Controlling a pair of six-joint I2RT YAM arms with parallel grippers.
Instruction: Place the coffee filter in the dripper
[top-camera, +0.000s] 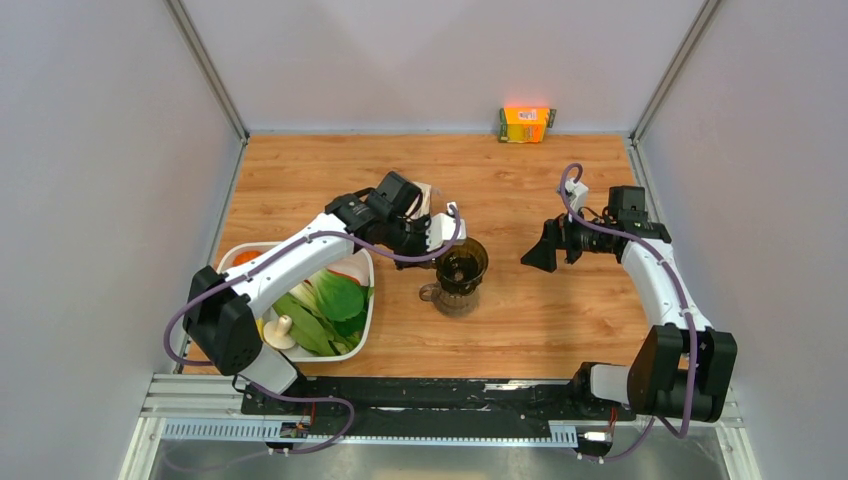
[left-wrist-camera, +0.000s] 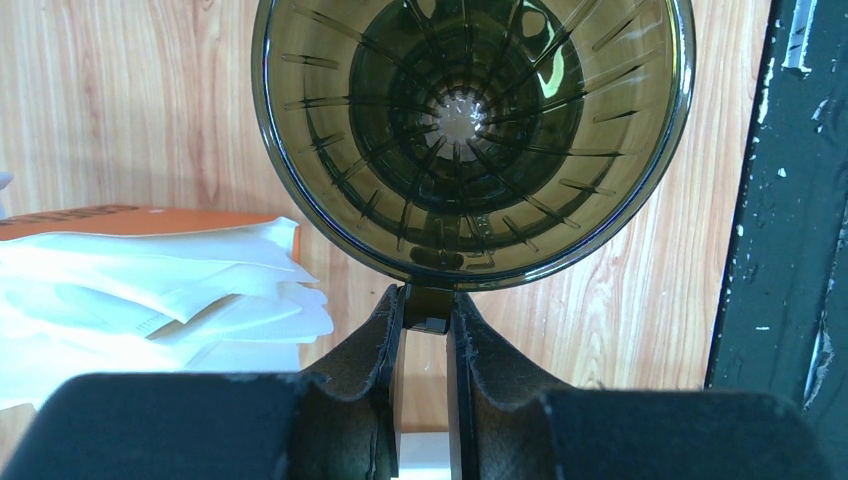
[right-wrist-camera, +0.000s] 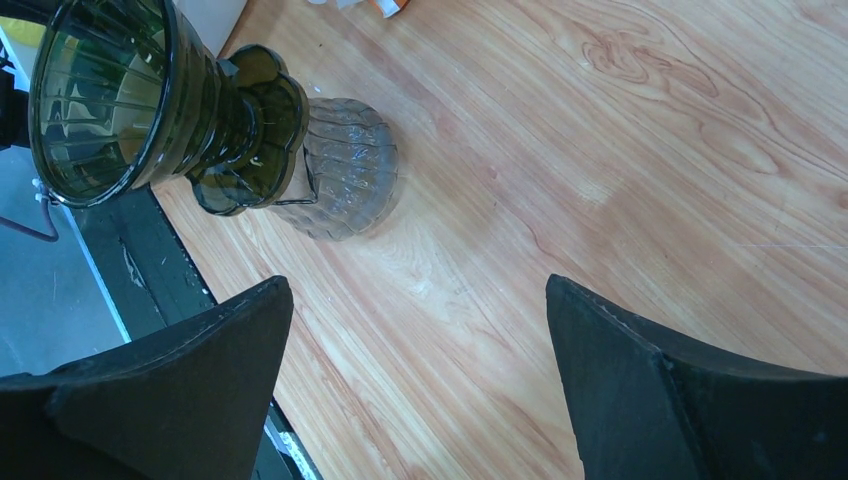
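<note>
Left gripper (left-wrist-camera: 427, 305) clamps the rim tab of the dripper (left-wrist-camera: 470, 130), which is empty and being lowered onto the glass jug (right-wrist-camera: 350, 170). Right gripper (right-wrist-camera: 418, 290) hangs wide open, holding nothing, well apart from the dripper. White coffee filter (left-wrist-camera: 160, 290) paper lies beside the dripper; a single sheet cannot be distinguished. Hold the dripper steady. Pinch one sheet only, by its edge.

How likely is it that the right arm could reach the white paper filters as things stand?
Probably yes, but it looks tight. The right gripper is open and empty, with bare table towards the paper filters; the left gripper, shut on a tab of the dripper, crowds them.
</note>
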